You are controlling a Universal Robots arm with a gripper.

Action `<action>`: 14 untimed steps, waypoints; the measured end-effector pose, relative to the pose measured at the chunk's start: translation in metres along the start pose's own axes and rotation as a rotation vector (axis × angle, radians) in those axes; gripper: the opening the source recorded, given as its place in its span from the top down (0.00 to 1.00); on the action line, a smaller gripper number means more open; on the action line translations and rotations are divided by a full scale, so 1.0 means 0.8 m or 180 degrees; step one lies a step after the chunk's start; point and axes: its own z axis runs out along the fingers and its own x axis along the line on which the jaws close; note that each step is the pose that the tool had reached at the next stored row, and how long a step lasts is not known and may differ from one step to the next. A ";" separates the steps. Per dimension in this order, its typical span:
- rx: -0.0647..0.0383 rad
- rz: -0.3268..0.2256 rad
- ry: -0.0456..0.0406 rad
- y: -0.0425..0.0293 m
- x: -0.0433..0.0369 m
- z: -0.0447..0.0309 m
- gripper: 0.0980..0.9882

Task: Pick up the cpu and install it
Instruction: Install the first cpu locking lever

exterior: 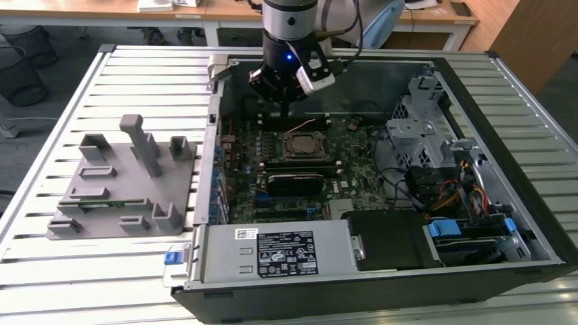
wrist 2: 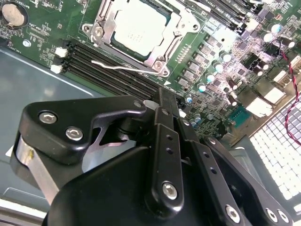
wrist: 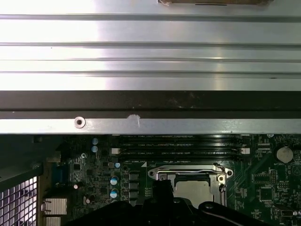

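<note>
The cpu [wrist 2: 138, 28] is a silvery-white square lying flat inside the metal frame of the socket [wrist 2: 162, 61] on the green motherboard; it also appears in the first wrist view as the cpu [wrist: 192, 189]. In the exterior view the socket [exterior: 301, 144] sits mid-board inside the open computer case [exterior: 532, 223]. My gripper [exterior: 284, 110] hangs above the board just behind the socket, apart from it. Its black fingers [wrist 2: 164, 113] are pressed together, shut, with nothing between them. A thin wire lever [wrist 2: 127, 66] lies along the socket's edge.
A grey plastic fixture [exterior: 126, 189] with upright posts stands on the slatted table at the exterior view's left. Memory slots [wrist 2: 108, 70] flank the socket. A drive cage [exterior: 420, 128], cables [exterior: 451, 189] and a power supply [exterior: 280, 254] crowd the case.
</note>
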 end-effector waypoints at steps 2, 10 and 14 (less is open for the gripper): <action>0.0000 0.0000 0.0000 0.0001 -0.006 0.0002 0.99; 0.0000 0.0000 0.0000 0.0001 -0.007 0.0002 0.99; 0.0000 0.0000 0.0000 0.0001 -0.007 0.0002 0.99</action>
